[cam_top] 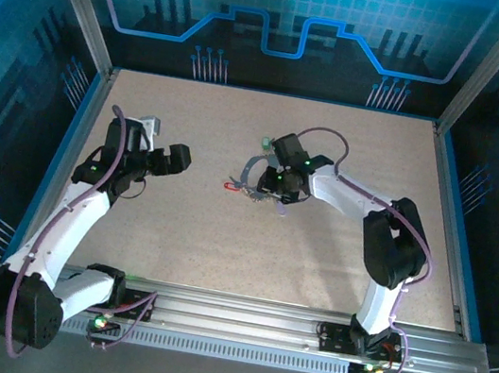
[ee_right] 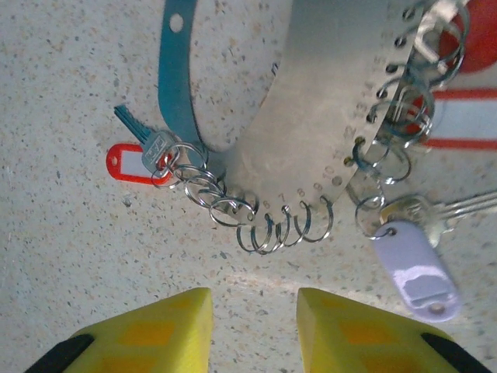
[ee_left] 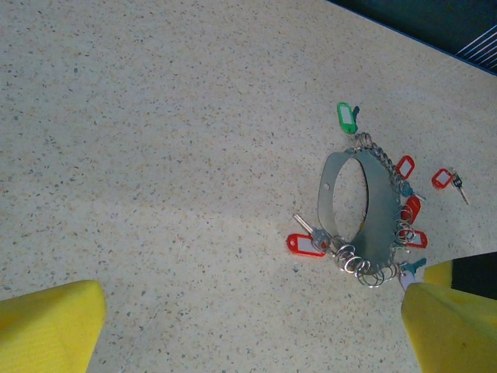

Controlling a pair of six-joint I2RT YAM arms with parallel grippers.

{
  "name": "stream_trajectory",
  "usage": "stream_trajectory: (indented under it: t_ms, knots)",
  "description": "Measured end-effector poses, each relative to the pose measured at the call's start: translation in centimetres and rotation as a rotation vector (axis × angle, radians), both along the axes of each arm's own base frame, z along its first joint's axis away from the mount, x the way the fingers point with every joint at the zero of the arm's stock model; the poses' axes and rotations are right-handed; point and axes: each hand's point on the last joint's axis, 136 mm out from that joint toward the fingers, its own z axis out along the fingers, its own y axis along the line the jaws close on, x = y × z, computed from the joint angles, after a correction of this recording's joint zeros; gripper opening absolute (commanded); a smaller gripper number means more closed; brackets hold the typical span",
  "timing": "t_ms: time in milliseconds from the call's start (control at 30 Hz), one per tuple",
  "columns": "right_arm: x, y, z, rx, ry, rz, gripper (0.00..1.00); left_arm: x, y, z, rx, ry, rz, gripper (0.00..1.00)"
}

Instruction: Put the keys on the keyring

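On the desk (cam_top: 175, 232), centre: keyring (ee_left: 380, 203), a flat metal band loop edged with split rings (ee_right: 268, 225), lying flat.
Keys: red-tagged key (ee_right: 133, 163) touching the end ring; purple-tagged key (ee_right: 415, 268) just beside the band's ringed edge.
Right tool (ee_right: 252, 326): near the rings, narrow gap, gripping nothing.
Left tool (ee_left: 252, 334): spread wide, empty, well apart from the keyring.
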Motion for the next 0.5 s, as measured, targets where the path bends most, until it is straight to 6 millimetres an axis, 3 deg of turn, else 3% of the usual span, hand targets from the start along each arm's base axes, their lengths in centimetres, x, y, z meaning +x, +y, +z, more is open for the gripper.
stream_trajectory:
  t_ms: [367,500]
  knots:
    - [0.3,-0.2,-2.4,-0.011,0.044,-0.113,0.34,0.3,-0.1,0.3,-0.004,-0.017,-0.003,0.99]
    - [0.5,-0.2,-3.4,-0.016,0.052,-0.121,0.27,0.2,-0.1,0.2,-0.005,-0.016,-0.003,0.99]
